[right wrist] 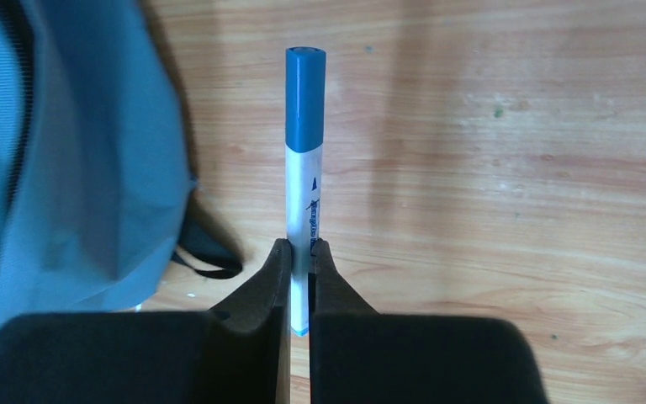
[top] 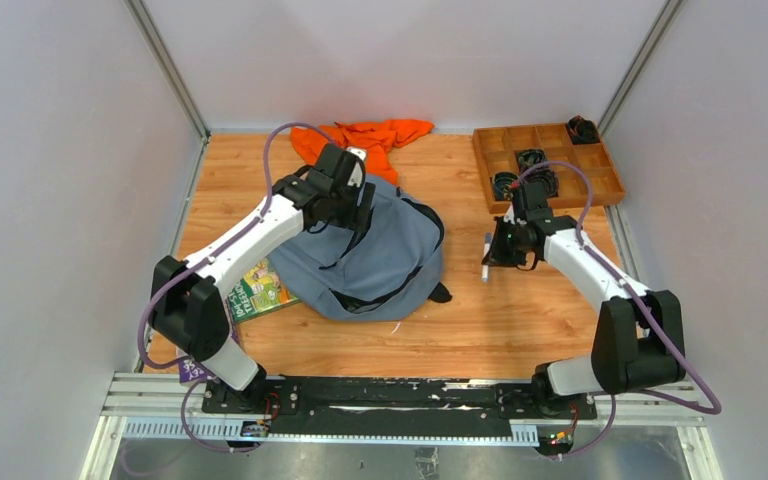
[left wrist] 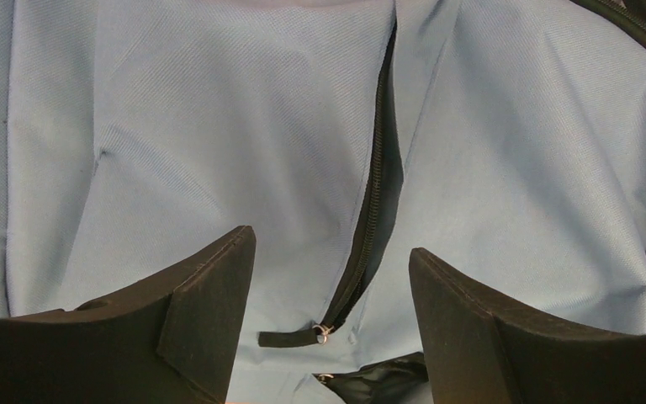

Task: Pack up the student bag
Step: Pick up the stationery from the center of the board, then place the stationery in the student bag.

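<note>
The grey-blue student bag [top: 380, 255] lies on the wooden table left of centre, and its fabric [left wrist: 219, 126] fills the left wrist view. My left gripper [top: 352, 215] hovers over the bag's upper part, open, fingers either side of a dark zipper line with a black pull tab [left wrist: 290, 338]. To the right of the bag, my right gripper [top: 490, 258] is shut on a white marker with a blue cap [right wrist: 304, 143]; the marker [top: 486, 258] sticks out past the fingertips above the table. An edge of the bag [right wrist: 76, 168] shows at the left of the right wrist view.
An orange cloth [top: 375, 137] lies at the back behind the bag. A green-covered book [top: 257, 290] sits by the bag's left edge. A wooden compartment tray [top: 600, 185] with small black items stands at the back right. White walls enclose the table.
</note>
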You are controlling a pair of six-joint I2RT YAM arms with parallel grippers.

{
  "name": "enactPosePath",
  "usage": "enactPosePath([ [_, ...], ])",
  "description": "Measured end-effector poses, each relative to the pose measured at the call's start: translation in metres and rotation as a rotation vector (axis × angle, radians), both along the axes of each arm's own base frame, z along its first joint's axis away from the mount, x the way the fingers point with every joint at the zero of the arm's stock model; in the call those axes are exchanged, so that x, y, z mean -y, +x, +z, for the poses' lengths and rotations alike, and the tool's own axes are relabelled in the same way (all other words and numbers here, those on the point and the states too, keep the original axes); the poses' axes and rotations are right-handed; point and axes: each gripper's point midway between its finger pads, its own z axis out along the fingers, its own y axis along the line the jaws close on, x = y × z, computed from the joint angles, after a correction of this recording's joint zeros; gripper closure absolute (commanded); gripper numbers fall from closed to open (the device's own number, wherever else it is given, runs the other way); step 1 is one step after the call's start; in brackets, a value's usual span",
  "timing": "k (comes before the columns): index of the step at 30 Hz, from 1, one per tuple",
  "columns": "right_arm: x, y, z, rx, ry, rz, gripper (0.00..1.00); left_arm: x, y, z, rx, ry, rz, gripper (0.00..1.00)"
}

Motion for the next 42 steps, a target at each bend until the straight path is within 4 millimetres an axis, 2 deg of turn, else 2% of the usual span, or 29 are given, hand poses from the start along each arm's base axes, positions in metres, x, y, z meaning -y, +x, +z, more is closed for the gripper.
enactPosePath([
  [4, -0.016, 0.004, 0.017, 0.037, 0.049, 0.038, 1.0, 0.003, 0.0, -0.004, -0.007, -0.001, -0.005, 0.28],
  [8, -0.035, 0.0, 0.022, 0.036, 0.094, 0.084, 1.0, 0.011, 0.0, -0.013, -0.019, 0.008, -0.019, 0.31],
  [13, -0.061, -0.008, 0.029, 0.036, 0.145, 0.16, 1.0, 0.008, 0.002, -0.022, -0.014, 0.036, -0.006, 0.36],
  [21, -0.083, 0.008, 0.06, 0.11, 0.198, 0.213, 1.0, 0.0, 0.008, -0.041, -0.035, 0.101, 0.034, 0.53],
  [24, -0.093, 0.012, 0.07, 0.124, 0.216, 0.241, 1.0, -0.001, 0.009, -0.041, -0.031, 0.105, 0.045, 0.66],
  [28, -0.115, 0.017, 0.083, 0.145, 0.251, 0.294, 1.0, -0.003, 0.009, -0.041, -0.029, 0.108, 0.055, 0.92],
  [30, -0.129, 0.017, 0.087, 0.148, 0.275, 0.328, 1.0, -0.004, 0.009, -0.04, -0.027, 0.111, 0.06, 1.0],
  [36, -0.187, 0.005, 0.081, 0.099, 0.347, 0.469, 1.0, -0.007, 0.009, -0.035, -0.019, 0.123, 0.069, 1.0],
  [42, -0.224, -0.013, 0.066, 0.017, 0.423, 0.55, 1.0, -0.011, 0.009, -0.024, -0.011, 0.091, 0.075, 1.0],
])
